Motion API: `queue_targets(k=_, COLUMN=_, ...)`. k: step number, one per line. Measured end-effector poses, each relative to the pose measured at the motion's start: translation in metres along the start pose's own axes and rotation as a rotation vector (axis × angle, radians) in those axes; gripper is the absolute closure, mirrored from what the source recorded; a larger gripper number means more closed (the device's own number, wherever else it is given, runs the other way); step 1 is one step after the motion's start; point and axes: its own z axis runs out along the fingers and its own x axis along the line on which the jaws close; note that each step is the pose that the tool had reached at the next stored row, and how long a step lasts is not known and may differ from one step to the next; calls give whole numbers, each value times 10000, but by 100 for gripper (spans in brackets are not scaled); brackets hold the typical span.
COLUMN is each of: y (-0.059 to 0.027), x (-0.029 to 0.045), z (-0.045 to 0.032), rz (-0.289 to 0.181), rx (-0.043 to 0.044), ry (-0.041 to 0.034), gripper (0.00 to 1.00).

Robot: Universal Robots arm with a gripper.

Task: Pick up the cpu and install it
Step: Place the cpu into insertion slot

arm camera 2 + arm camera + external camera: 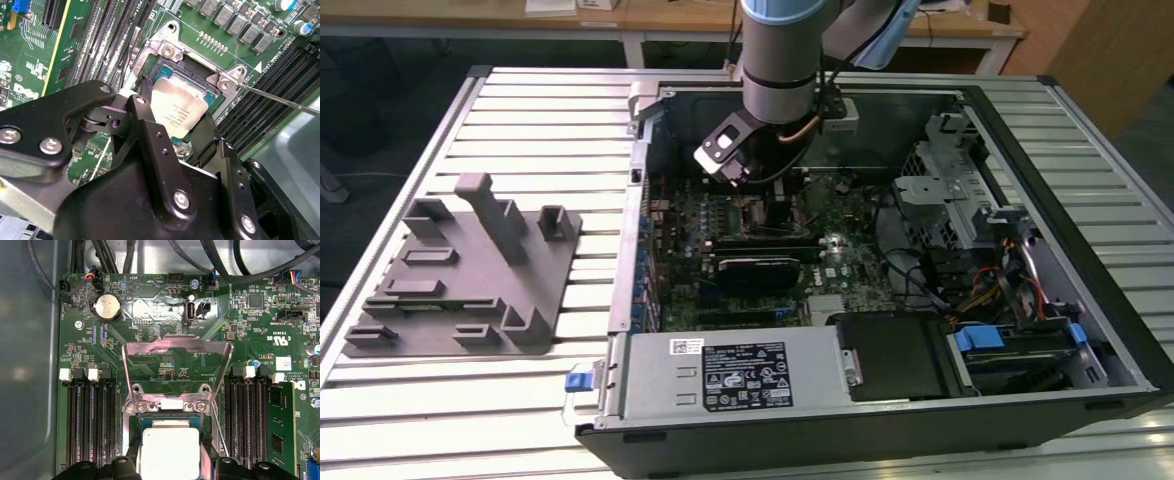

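Two black fingers (145, 120) of gripper (173, 120) narrowed against opposite edges of cpu (177, 107), holding it at open socket (170, 67); seated or just above, cannot tell. Load plate (175, 342) raised behind. Green motherboard (150, 305) around, inside open computer case (1014, 130).

Silvery cpu (179, 111) between tool (174, 125) fingers (147, 125)

even room light brightens the slatted table (520, 120) in the exterior view while the open computer case (854, 432) lies in shadow, and glare whitens the cpu (170, 452) and a motherboard (160, 307) patch in the first wrist view.
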Motion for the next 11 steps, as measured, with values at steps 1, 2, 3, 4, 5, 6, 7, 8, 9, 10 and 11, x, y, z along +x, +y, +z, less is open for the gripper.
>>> queue_targets(k=1, y=0, x=0, z=0, rz=0, rx=0, ry=-1, gripper=46)
queue_targets(k=2, y=0, x=0, z=1, rz=0, rx=1, ry=-2, gripper=46)
queue_targets(k=3, y=0, x=0, z=1, rz=0, rx=1, ry=-1, gripper=46)
queue_targets(k=4, y=0, x=0, z=2, rz=0, rx=0, ry=-1, gripper=46)
queue_targets(k=5, y=0, x=0, z=3, rz=0, rx=0, ry=0, gripper=46)
queue_targets(k=6, y=0, x=0, z=3, rz=0, rx=1, ry=-1, gripper=46)
queue_targets(k=7, y=0, x=0, z=4, rz=0, rx=1, ry=0, gripper=46)
queue_targets(k=8, y=0, x=0, z=4, rz=0, rx=0, ry=-1, gripper=46)
queue_targets(k=9, y=0, x=0, z=5, rz=0, rx=1, ry=-1, gripper=46)
queue_targets(k=10, y=0, x=0, z=6, rz=0, rx=1, ry=-1, gripper=46)
queue_targets(k=11, y=0, x=0, z=6, rz=0, rx=1, ry=0, gripper=46)
